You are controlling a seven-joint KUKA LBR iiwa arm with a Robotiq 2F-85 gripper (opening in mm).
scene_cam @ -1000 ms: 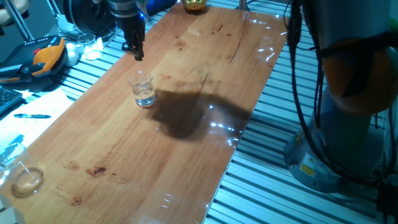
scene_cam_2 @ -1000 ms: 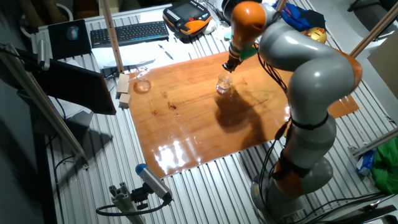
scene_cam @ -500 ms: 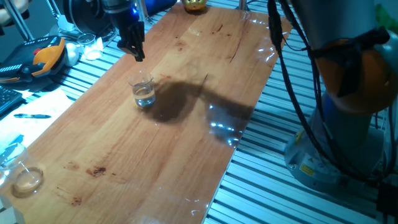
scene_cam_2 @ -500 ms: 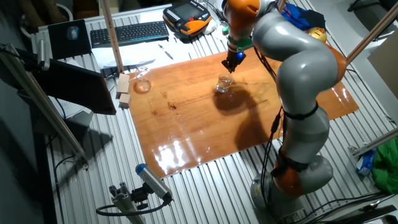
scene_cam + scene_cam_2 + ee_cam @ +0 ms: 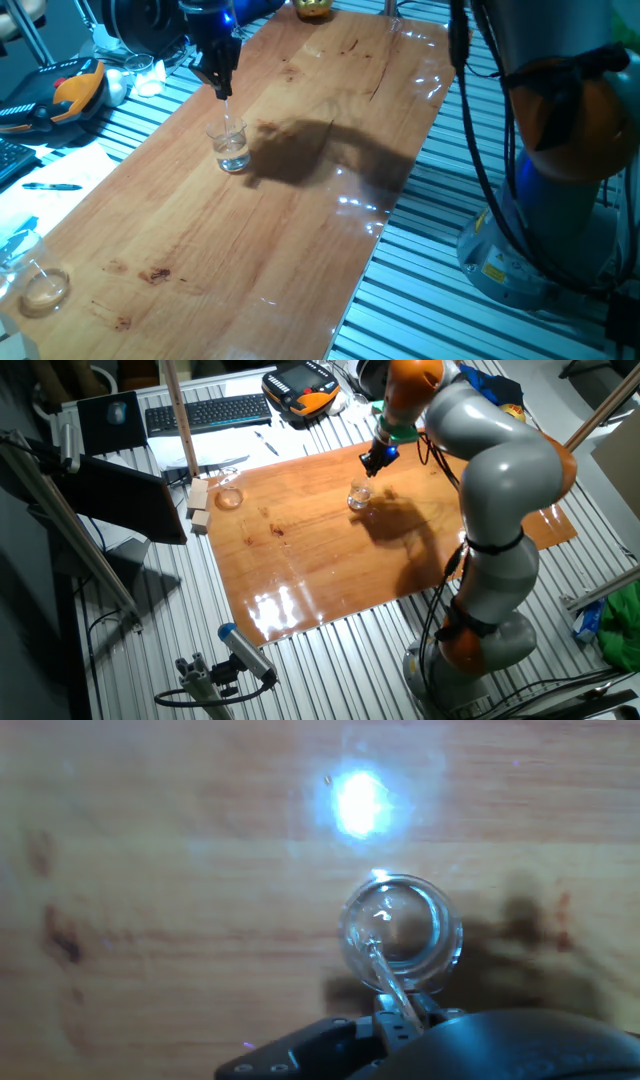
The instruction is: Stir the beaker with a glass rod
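Observation:
The beaker is a small clear glass with a little liquid, upright on the wooden table; it also shows in the other fixed view and from above in the hand view. My gripper hangs just above and behind it, shut on the glass rod. The rod is thin and clear and slants from the fingers down into the beaker's mouth. In the other fixed view the gripper stands just above the beaker's right side.
A low round glass dish sits at the near left corner; it also shows in the other fixed view beside two wooden blocks. A keyboard and an orange-black tool lie beyond the table's edge.
The gripper has turned slightly in place over the beaker and the arm has swung, moving its shadow on the table. The beaker stays in place.

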